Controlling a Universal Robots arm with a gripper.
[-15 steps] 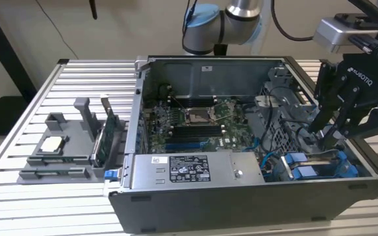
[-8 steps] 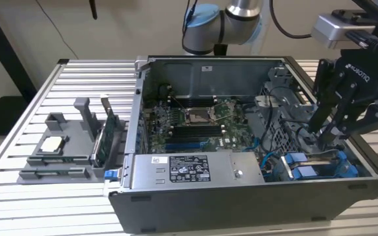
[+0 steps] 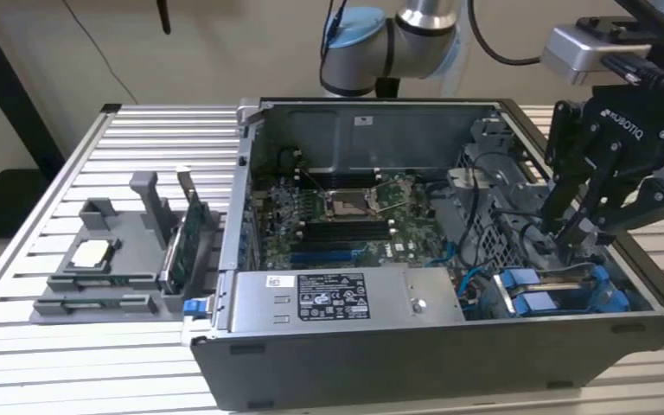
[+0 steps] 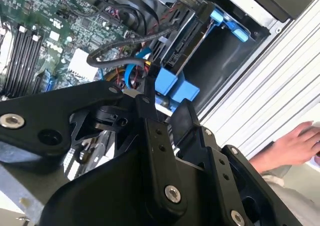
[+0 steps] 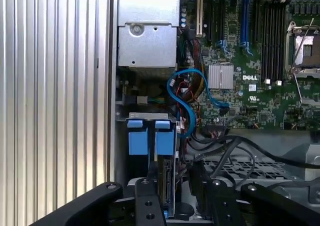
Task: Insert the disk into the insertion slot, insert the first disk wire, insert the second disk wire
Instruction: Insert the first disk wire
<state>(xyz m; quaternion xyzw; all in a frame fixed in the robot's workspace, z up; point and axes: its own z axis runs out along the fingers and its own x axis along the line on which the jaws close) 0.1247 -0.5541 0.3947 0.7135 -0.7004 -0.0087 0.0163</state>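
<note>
The silver-grey, blue-framed disk (image 5: 138,138) looks seated in the dark metal insertion slot (image 4: 225,61); both disk wires seem undone. The black gripper (image 3: 577,233) hangs over it; its grip cannot be told.

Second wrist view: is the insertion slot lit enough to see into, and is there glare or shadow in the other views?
Second wrist view: the insertion slot is deep shadow beside the bright table slats. First wrist view: even light, the slats pale but not blown out. Exterior view: the case interior is evenly lit, darker under the gripper.
</note>
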